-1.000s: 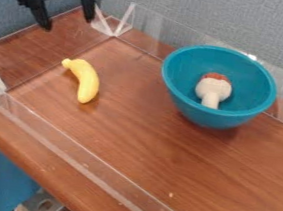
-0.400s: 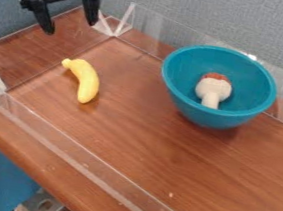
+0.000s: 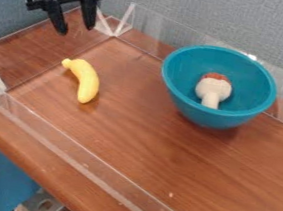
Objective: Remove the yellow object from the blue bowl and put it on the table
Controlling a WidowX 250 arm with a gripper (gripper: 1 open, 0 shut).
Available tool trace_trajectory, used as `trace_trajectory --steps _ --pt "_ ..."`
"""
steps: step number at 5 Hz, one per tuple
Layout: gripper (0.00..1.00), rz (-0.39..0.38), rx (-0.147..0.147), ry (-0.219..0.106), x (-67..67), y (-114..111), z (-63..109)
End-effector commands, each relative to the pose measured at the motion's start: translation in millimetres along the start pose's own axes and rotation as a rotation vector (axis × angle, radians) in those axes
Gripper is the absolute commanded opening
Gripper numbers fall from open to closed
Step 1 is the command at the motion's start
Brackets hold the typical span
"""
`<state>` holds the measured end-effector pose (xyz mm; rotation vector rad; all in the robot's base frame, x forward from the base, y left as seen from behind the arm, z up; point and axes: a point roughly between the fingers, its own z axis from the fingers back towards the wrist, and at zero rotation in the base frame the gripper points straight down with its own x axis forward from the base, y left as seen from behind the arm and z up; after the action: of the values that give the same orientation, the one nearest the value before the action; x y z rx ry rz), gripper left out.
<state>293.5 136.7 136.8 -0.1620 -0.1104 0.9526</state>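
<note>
The yellow object [image 3: 82, 79], a small curved toy banana, lies on the table [image 3: 151, 145] at the left, well outside the blue bowl [image 3: 217, 86]. The bowl stands at the right and holds only a white-and-brown mushroom-like object [image 3: 212, 89]. My black gripper [image 3: 71, 18] hangs in the air at the far left corner, above and behind the banana. Its fingers stand apart with nothing between them.
Low clear acrylic walls [image 3: 84, 185] edge the tabletop on all sides. A blue-grey textured wall rises behind the table. The near edge of the table drops off at the bottom left.
The gripper has shifted a little to the right and slightly down, and its fingers have drawn closer together. Banana and bowl have not moved.
</note>
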Motion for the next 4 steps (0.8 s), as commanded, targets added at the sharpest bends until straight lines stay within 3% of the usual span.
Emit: trace_trajectory --steps 1,2,4 --pt "1.0 -0.052 -0.012 -0.035 1.2 1 4.7" --pt "1.0 -0.1 -0.015 -0.017 -3.6 8 -0.1" --pt "1.0 -0.07 -0.035 -0.002 12.9 2 0.7"
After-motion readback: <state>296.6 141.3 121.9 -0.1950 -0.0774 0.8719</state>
